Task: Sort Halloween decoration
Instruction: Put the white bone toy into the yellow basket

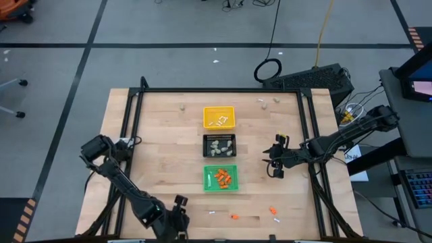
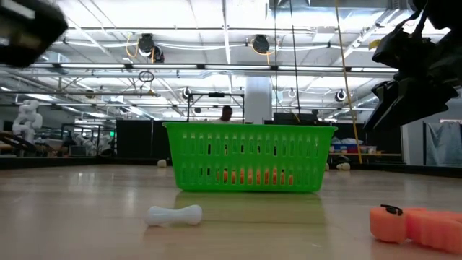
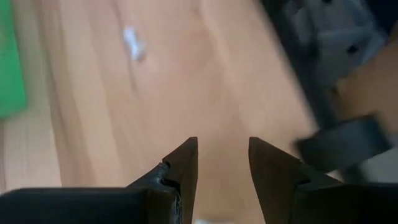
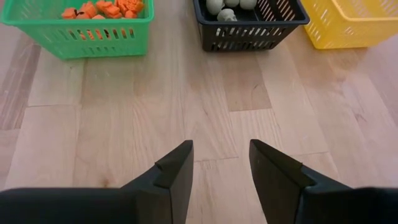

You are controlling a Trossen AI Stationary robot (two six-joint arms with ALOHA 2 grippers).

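Right gripper: the right gripper [image 4: 221, 165] hangs over bare wood at about 3 o'clock from the row of trays, fingers spread with a gap between them and nothing held
Why it sits there: it faces the three trays, the likely drop side, so I judge it is between picks, not delivering
Left gripper: the left gripper [image 3: 222, 162] is low at the table's near edge, around 7 o'clock from the green tray [image 1: 221, 178]; fingers apart, empty, pointing at bare wood
Nearest loose piece: a thin white stick [image 1: 212, 213] lies just beyond the left gripper, toward 3 o'clock of it; probably its next target
Sorted so far: orange bits [image 4: 102, 9] in the green tray, beige-grey lumps [image 4: 229, 7] in the black tray [image 1: 220, 145], white sticks [image 1: 219, 121] in the yellow tray [image 1: 219, 117]
Still loose, near edge: an orange piece [image 1: 273, 212] at 5 o'clock from the green tray, one more [image 1: 234, 217] at 4 o'clock
Still loose, far edge: a lump [image 1: 181, 106] at 10 o'clock from the yellow tray, three small pieces [image 1: 268, 102] at 2 o'clock
Open room: wide clear wood on both flanks of the trays; the right gripper has free travel
Edges: the dark frame rails [image 1: 135, 128] border the table, and the near-edge pieces sit close to the rim, so low approaches there look tight
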